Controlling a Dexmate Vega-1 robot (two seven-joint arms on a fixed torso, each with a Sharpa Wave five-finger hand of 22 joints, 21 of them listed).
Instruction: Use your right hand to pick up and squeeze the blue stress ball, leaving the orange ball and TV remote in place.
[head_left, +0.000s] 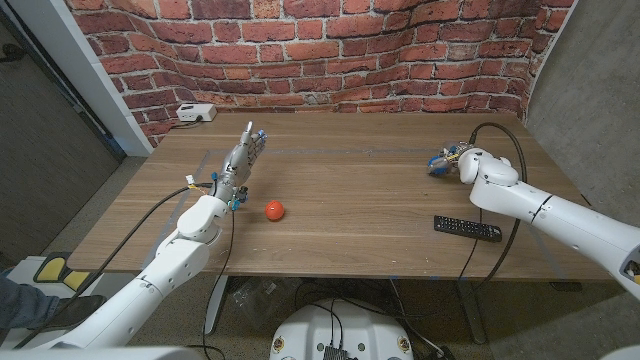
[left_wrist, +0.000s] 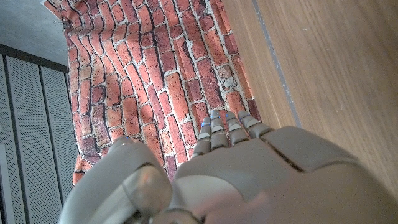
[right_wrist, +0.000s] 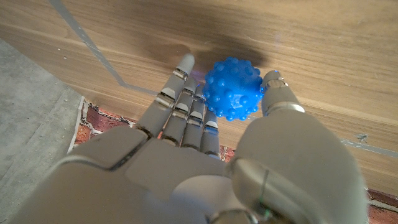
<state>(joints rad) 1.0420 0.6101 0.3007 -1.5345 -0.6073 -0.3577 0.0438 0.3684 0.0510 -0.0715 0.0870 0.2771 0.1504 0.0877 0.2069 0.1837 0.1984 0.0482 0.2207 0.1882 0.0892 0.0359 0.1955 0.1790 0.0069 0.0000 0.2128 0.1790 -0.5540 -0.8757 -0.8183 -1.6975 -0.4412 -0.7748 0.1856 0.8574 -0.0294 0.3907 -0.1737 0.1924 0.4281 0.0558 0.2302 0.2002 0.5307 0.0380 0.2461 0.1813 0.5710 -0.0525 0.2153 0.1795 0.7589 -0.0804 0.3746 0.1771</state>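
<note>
From the head camera the right hand (head_left: 452, 161) covers most of the blue ball (head_left: 441, 159). The remote's (head_left: 467, 228) buttons are too small to read.

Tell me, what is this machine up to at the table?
It is a two-armed robot at a wooden table. Its right hand has its fingers around a knobbly blue stress ball near the table's far right side; whether the ball is lifted off the wood is hard to tell. The left hand holds nothing, fingers apart. An orange ball and a black TV remote lie untouched on the table.
</note>
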